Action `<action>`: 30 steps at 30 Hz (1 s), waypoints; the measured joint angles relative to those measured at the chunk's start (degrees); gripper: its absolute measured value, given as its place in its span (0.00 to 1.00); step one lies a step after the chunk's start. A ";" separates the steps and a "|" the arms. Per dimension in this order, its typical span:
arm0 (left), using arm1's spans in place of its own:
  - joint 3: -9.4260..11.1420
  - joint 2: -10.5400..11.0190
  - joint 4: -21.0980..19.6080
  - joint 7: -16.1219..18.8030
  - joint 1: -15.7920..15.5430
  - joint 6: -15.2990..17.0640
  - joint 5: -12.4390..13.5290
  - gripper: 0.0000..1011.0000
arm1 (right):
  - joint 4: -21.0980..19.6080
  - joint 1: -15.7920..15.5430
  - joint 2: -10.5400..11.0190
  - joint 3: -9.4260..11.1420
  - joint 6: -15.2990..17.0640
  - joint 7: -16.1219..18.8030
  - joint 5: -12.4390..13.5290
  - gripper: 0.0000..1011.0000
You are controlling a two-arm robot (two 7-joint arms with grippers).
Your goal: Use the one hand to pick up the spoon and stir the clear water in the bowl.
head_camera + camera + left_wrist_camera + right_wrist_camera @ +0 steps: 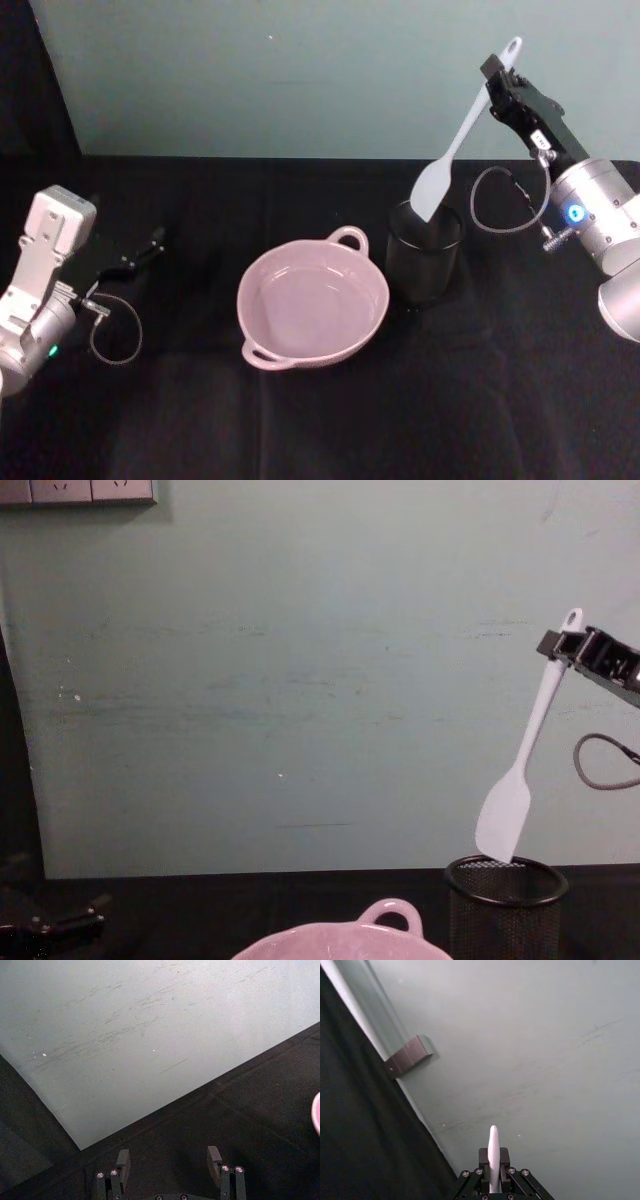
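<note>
I am watching the right gripper (pixel 497 82) hanging above the black wire-mesh cup (pixel 424 253), its fingers clamped on the upper handle of the white spoon (pixel 462 135). The spoon is hanging tilted, handle end up and away, and in the chest view I am seeing its flat blade tip right at the cup's rim. I am finding the pale pink bowl (pixel 372 320) sitting on the black worktop (pixel 330 430), just beside the cup toward the robot's left, with clear water in it and nothing stirring it. I am seeing the left gripper (pixel 169 1161) resting low at the far left of the worktop, its fingers spread apart and holding nothing.
</note>
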 joint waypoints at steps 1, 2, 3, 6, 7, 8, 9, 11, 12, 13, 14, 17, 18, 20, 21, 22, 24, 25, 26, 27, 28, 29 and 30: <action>0.00 0.00 0.00 0.00 0.00 0.00 0.00 1.00 | 0.45 0.17 -0.02 -0.01 -0.10 -0.03 -0.07 0.11; 0.00 0.00 0.00 0.00 0.00 0.00 0.00 1.00 | 0.93 0.35 -0.07 -0.03 -0.18 -0.09 -0.18 0.11; 0.00 0.00 0.00 0.00 0.00 0.00 0.00 1.00 | 1.46 0.54 -0.14 -0.04 -0.27 -0.16 -0.30 0.11; 0.00 0.00 0.00 0.00 0.00 0.00 0.00 1.00 | 3.61 1.28 -0.56 -0.12 -0.71 -0.21 -0.73 0.11; 0.00 0.00 0.00 0.00 0.00 0.00 0.00 1.00 | 4.23 1.46 -0.69 -0.17 -0.89 -0.21 -0.88 0.11; 0.00 0.00 0.00 0.00 0.00 0.00 0.00 1.00 | 5.47 1.80 -0.99 -0.30 -1.47 -0.15 -1.29 0.11; 0.00 0.00 0.00 0.00 0.00 0.00 0.00 1.00 | 6.20 2.00 -1.15 -0.33 -1.80 0.06 -1.46 0.11; 0.00 0.00 0.00 0.00 0.00 0.00 0.00 1.00 | 8.50 2.65 -1.68 -0.50 -2.53 0.90 -1.84 0.11; 0.00 0.00 0.00 0.00 0.00 0.00 0.00 1.00 | 9.38 2.87 -1.86 -0.59 -2.78 1.24 -2.02 0.11; 0.00 0.00 0.00 0.00 0.00 0.00 0.00 1.00 | 11.04 3.25 -2.22 -0.77 -3.18 1.94 -2.27 0.11; 0.00 0.00 0.00 0.00 0.00 0.00 0.00 1.00 | 11.79 3.39 -2.40 -0.83 -3.36 2.28 -2.39 0.11; 0.00 0.00 0.00 0.00 0.00 0.00 0.00 1.00 | 14.47 3.87 -3.11 -0.95 -3.88 3.43 -2.65 0.11; 0.00 0.00 0.00 0.00 0.00 0.00 0.00 1.00 | 15.15 4.01 -3.31 -0.95 -3.99 3.65 -2.68 0.11; 0.00 0.00 0.00 0.00 0.00 0.00 0.00 1.00 | 16.77 4.37 -3.77 -0.83 -4.24 4.15 -2.77 0.11; 0.00 0.00 0.00 0.00 0.00 0.00 0.00 1.00 | 17.22 4.47 -3.87 -0.75 -4.25 4.29 -2.79 0.11; 0.00 0.00 0.00 0.00 0.00 0.00 0.00 1.00 | 17.57 4.51 -3.96 -0.67 -4.27 4.45 -2.84 0.11; 0.00 0.00 0.00 0.00 0.00 0.00 0.00 1.00 | 18.31 4.55 -4.18 -0.51 -4.32 4.77 -2.94 0.11; 0.00 0.00 0.00 0.00 0.00 0.00 0.00 1.00 | 18.50 4.55 -4.24 -0.44 -4.32 4.90 -2.96 0.11; 0.00 0.00 0.00 0.00 0.00 0.00 0.00 1.00 | 18.67 4.52 -4.30 -0.34 -4.30 5.01 -2.99 0.11; 0.00 0.00 0.00 0.00 0.00 0.00 0.00 1.00 | 18.70 4.47 -4.32 -0.27 -4.24 5.05 -3.00 0.11; 0.00 0.00 0.00 0.00 0.00 0.00 0.00 1.00 | 18.71 4.38 -4.34 -0.21 -4.16 5.10 -2.99 0.11; 0.00 0.00 0.00 0.00 0.00 0.00 0.00 1.00 | 18.70 4.21 -4.34 -0.09 -3.88 5.21 -2.98 0.11; 0.00 0.00 0.00 0.00 0.00 0.00 0.00 1.00 | 18.64 4.09 -4.34 -0.02 -3.67 5.27 -2.95 0.11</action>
